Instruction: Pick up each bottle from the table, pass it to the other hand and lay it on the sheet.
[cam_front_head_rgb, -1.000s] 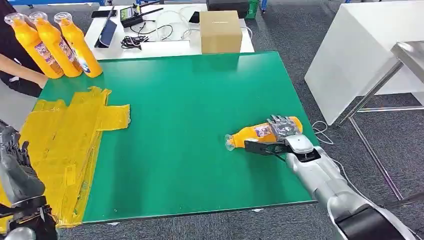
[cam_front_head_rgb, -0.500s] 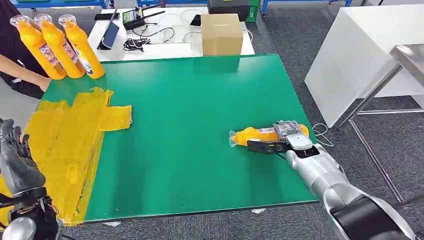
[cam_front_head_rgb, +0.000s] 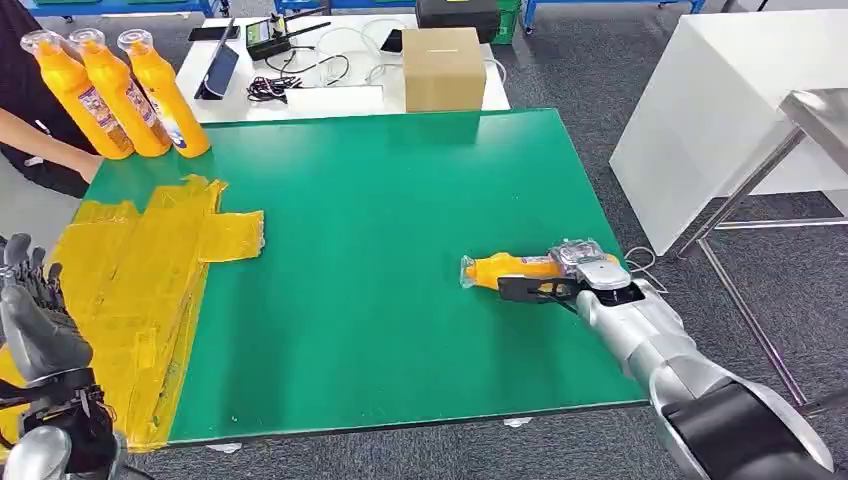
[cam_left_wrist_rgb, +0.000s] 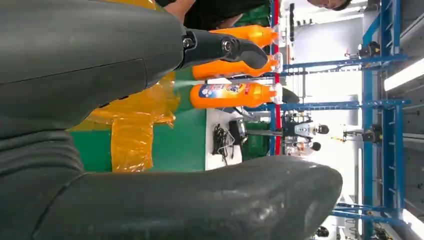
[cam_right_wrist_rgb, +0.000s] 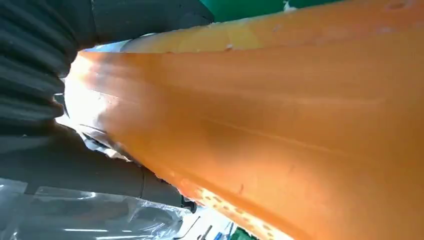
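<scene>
An orange bottle (cam_front_head_rgb: 505, 268) lies on its side near the right edge of the green table (cam_front_head_rgb: 400, 200), cap pointing left. My right hand (cam_front_head_rgb: 570, 272) wraps around its body; in the right wrist view the bottle (cam_right_wrist_rgb: 280, 125) sits pressed against the palm. Three more orange bottles (cam_front_head_rgb: 115, 90) stand at the table's far left corner, seen also as bottles (cam_left_wrist_rgb: 232, 95) in the left wrist view. The yellow sheet (cam_front_head_rgb: 130, 270) covers the table's left side. My left hand (cam_front_head_rgb: 35, 320) hangs at the lower left, fingers apart, holding nothing.
A person's arm (cam_front_head_rgb: 45, 150) reaches in behind the standing bottles. A cardboard box (cam_front_head_rgb: 442, 65), cables and devices sit on the white table beyond. A white table (cam_front_head_rgb: 730, 110) and metal frame stand to the right.
My right hand has closed further round the lying bottle, which has turned slightly and shifted a little right. The view tilted slightly between the earliest frame and now.
</scene>
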